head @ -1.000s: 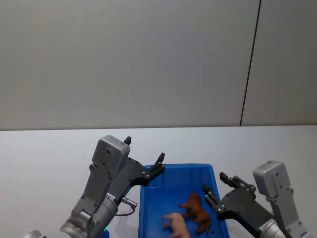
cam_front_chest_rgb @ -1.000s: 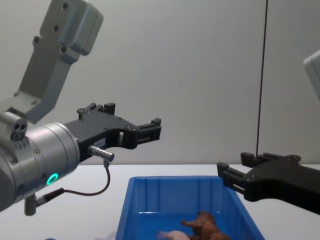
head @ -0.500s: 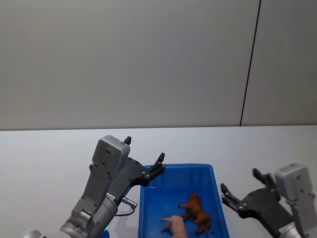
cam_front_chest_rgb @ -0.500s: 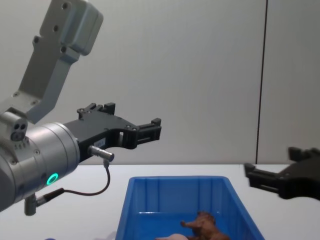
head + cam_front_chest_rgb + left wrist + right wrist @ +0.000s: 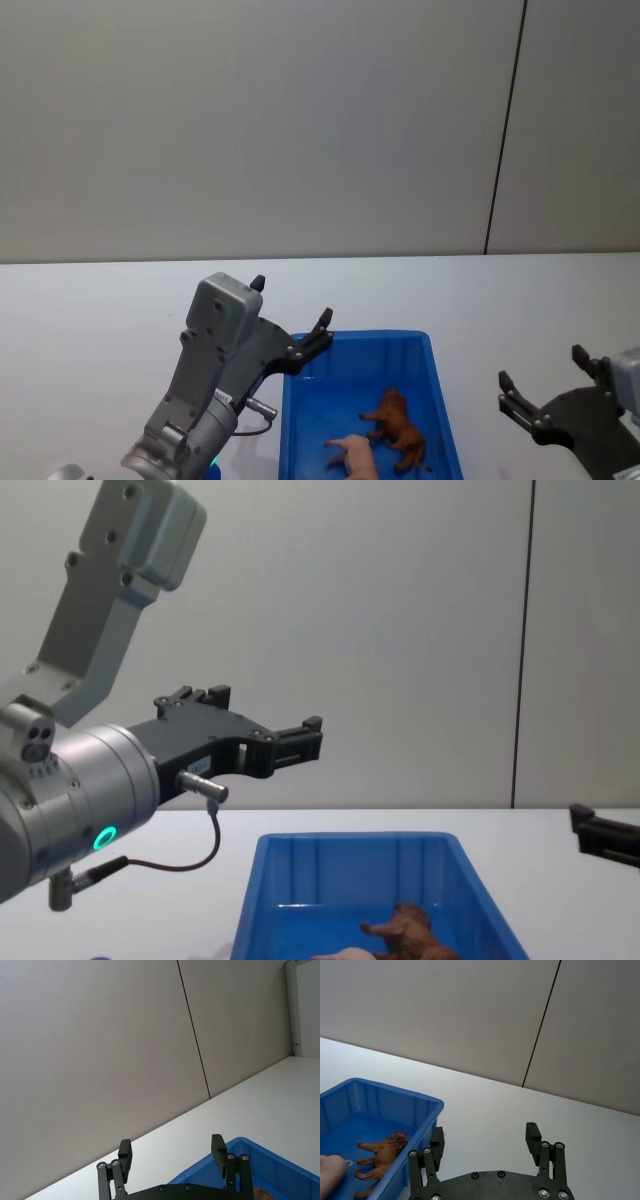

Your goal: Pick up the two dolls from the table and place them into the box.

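**Both dolls in the blue bin, both tools empty**

The left tool (image 5: 292,300) hangs in the air above the far left corner of the box (image 5: 380,336). Its two black fingers (image 5: 125,1147) are spread wide, and nothing is between them. On the silver left arm, the chest view shows a green ring light (image 5: 103,837) glowing on the round housing, with a thin dark cable (image 5: 205,855) looping below it.

The right tool (image 5: 541,367) is off to the right of the box, well apart from its wall, over bare tabletop (image 5: 100,300). Its fingers are also spread apart and hold nothing. In the right wrist view the gap between them frames only the white surface.

The two dolls are inside the box, on its blue floor towards the near end. The reddish-brown lion-like doll (image 5: 382,1156) lies on its side with its legs stretched out, closer to the right-hand wall. The pale-pink doll (image 5: 352,450) lies just beside it towards the robot's left, and whether they touch cannot be told. The box itself is a bright blue plastic bin with vertical ribs along its inner walls, standing flat on the tabletop.

The tabletop is plain white. Behind it is a grey panelled wall (image 5: 250,130), and a thin dark vertical seam (image 5: 505,130) splits it towards the right.
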`<act>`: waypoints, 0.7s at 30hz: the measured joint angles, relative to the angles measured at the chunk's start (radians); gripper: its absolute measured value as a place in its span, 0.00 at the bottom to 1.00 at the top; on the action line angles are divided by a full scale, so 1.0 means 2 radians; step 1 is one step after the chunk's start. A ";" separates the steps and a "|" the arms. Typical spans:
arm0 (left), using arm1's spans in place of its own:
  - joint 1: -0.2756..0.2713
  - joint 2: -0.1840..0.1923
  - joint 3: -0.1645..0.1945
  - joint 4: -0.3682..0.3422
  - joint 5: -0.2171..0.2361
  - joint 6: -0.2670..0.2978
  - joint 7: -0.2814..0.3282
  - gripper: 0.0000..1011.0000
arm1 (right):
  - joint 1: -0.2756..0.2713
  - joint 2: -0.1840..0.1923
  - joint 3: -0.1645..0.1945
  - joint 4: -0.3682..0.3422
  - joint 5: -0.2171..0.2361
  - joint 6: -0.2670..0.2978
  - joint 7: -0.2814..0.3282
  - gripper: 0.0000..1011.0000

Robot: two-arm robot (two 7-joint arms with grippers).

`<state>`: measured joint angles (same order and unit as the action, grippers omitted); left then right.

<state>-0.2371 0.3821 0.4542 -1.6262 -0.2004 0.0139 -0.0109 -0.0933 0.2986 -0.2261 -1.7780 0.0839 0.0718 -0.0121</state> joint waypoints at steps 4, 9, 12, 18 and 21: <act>0.000 0.000 0.000 0.000 0.000 0.000 0.000 0.99 | -0.005 0.003 0.002 -0.004 0.002 -0.001 -0.007 0.99; 0.002 0.001 -0.001 -0.002 0.000 0.006 0.001 0.99 | -0.009 0.006 0.005 -0.008 0.003 -0.002 -0.013 0.99; 0.004 0.004 -0.003 -0.007 -0.001 0.013 0.005 0.99 | -0.012 0.008 0.006 -0.010 0.004 -0.003 -0.017 0.99; 0.012 0.012 -0.008 -0.020 -0.009 0.039 0.015 0.99 | -0.015 0.010 0.007 -0.012 0.005 -0.003 -0.020 0.99; 0.018 0.018 -0.011 -0.027 -0.016 0.055 0.021 0.99 | -0.016 0.010 0.008 -0.013 0.005 -0.003 -0.022 0.99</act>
<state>-0.2017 0.4184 0.4318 -1.6802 -0.2319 0.1238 0.0315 -0.1243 0.3192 -0.2105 -1.8032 0.0943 0.0654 -0.0552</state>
